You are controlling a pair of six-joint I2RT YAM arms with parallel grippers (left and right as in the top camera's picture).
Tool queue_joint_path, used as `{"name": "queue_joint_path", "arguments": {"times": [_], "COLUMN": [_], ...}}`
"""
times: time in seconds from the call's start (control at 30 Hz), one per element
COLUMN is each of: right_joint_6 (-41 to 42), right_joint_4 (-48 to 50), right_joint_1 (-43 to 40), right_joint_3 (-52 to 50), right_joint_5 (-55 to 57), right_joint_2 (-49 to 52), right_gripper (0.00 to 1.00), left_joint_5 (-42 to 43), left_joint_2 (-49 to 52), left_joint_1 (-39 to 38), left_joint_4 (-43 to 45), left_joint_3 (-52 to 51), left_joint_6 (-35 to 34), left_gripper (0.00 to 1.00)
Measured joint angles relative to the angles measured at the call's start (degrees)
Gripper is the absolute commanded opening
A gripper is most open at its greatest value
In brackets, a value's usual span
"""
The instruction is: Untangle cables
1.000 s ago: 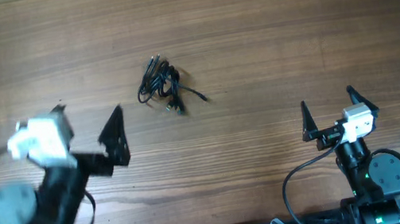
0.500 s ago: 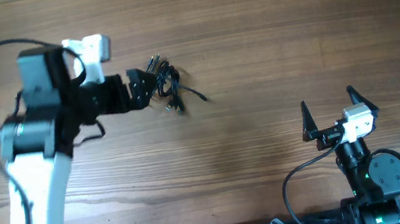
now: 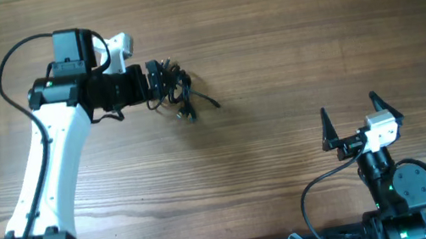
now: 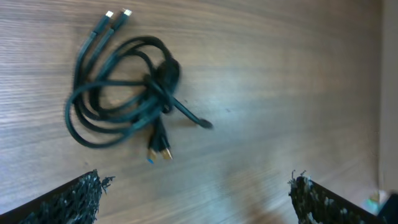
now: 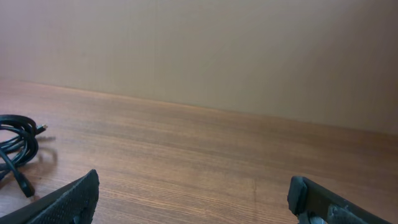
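The cables (image 3: 181,93) are a small knotted clump of thin black cords with small plug ends on the wooden table, left of centre. In the left wrist view the clump (image 4: 121,87) lies as loose loops around a knot, above the fingers. My left gripper (image 3: 157,82) is open, hovering at the clump's left side, its fingers (image 4: 198,198) spread wide and empty. My right gripper (image 3: 352,119) is open and empty at the front right, far from the cables. The right wrist view shows the cables (image 5: 17,152) at its far left edge, beyond the right gripper's fingers (image 5: 194,199).
The wooden table (image 3: 285,31) stretches around the clump. The right arm's base and its thick black wire (image 3: 318,188) sit at the front right. A plain wall (image 5: 205,50) rises behind the table's far edge.
My left arm swung down from the front left and reached out to the cable clump, ending right beside it. The right arm and the cables have not moved.
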Motion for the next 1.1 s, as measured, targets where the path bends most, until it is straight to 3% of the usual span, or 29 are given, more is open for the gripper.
{"name": "queue_joint_path", "arguments": {"times": [0.33,1.1], "right_joint_6": [0.0,0.0], "right_joint_4": [0.0,0.0], "right_joint_1": [0.0,0.0], "right_joint_3": [0.0,0.0], "right_joint_5": [0.0,0.0], "right_joint_2": [0.0,0.0], "right_gripper": [1.0,1.0], "left_joint_5": [-4.1,-6.3], "left_joint_2": [2.7,2.7], "left_joint_1": [0.0,-0.4], "left_joint_4": [2.3,2.4], "left_joint_3": [0.0,0.0], "left_joint_6": [-6.7,-7.3], "left_gripper": [1.0,1.0]}}
